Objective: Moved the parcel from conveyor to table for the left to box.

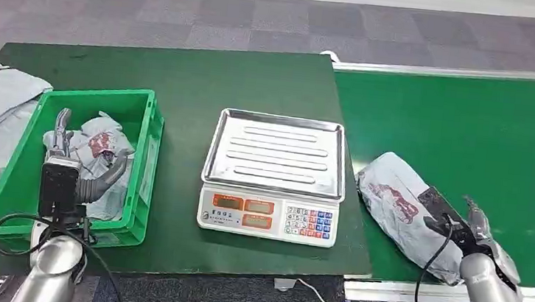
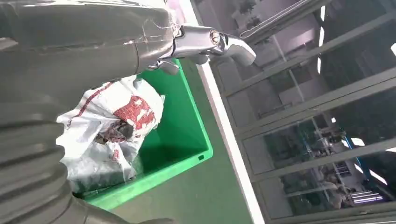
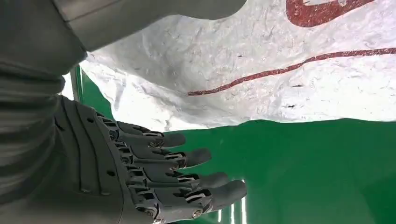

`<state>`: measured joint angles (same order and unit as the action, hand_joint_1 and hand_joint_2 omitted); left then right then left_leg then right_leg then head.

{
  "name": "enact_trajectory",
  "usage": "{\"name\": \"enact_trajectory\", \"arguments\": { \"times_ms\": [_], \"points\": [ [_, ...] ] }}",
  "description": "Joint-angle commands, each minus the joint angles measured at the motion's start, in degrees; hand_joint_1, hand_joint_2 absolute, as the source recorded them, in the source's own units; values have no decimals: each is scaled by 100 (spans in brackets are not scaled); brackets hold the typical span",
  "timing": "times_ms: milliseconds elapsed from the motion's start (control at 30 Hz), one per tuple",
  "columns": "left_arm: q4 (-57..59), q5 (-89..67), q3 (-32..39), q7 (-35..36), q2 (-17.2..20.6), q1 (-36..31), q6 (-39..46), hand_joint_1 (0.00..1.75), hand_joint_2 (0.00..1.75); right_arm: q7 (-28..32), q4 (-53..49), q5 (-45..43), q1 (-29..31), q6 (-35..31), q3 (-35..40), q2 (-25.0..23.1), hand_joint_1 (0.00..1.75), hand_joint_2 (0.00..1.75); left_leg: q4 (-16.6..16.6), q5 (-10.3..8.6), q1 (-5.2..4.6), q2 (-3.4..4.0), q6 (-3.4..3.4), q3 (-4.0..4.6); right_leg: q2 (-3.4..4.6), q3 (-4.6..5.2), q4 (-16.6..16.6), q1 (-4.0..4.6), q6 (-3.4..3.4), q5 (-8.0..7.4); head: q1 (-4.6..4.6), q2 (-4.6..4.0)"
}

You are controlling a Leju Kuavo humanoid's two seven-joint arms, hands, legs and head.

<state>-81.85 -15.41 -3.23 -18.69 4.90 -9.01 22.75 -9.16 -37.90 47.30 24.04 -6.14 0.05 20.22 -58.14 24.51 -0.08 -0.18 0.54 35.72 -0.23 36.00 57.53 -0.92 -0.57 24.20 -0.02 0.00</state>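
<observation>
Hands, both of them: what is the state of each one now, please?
Left hand: over the green crate, fingers apart, holding nothing.
Right hand: at the grey parcel on the conveyor, fingers spread, not gripping it.

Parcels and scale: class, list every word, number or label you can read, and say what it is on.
None can be read.
Scale: displays and keypad too small to read.
Parcel on the conveyor: red print, blurred.
Parcel in the green bin: red print, crumpled, illegible.
</observation>
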Motion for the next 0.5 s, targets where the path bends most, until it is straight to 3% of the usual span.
{"name": "enact_trajectory", "arguments": {
  "times_ms": [33,167,200,267,300,400,500],
  "points": [
    [83,17,266,8,-148,-28,0,0,175,-5,358,-27,281,52,-164,-242,0,175,9,9,5,16,3,-28,16,-25,-12,6,5,3,2,0],
    [83,17,266,8,-148,-28,0,0,175,-5,358,-27,281,52,-164,-242,0,175,12,11,5,19,3,-35,19,-32,-16,6,6,3,2,0],
    [100,106,239,-37,-130,-76,-95,0,175,116,423,-279,269,868,-123,-183,0,175,6,8,4,14,2,-22,13,-19,-8,4,4,3,2,0],
    [165,117,208,-36,-123,-211,-120,0,175,127,309,-461,106,1177,-25,-29,0,175,5,5,6,-1,3,-17,-2,-20,-8,6,4,4,2,0],
    [252,129,145,-6,-105,-318,-237,0,175,152,456,-443,177,1900,278,156,0,175,8,7,7,0,3,-25,-1,-28,-13,7,5,6,2,0],
    [465,119,36,21,-136,-555,-311,0,175,429,661,-549,264,2750,830,619,0,175,2,6,9,-20,1,-23,-21,-30,-9,11,4,10,0,0],
    [447,120,-5,12,-127,-541,-317,0,175,585,745,-631,390,3058,1083,718,0,175,0,2,1,-19,-2,-14,-19,-16,-6,2,0,7,2,0]
  ]
}}
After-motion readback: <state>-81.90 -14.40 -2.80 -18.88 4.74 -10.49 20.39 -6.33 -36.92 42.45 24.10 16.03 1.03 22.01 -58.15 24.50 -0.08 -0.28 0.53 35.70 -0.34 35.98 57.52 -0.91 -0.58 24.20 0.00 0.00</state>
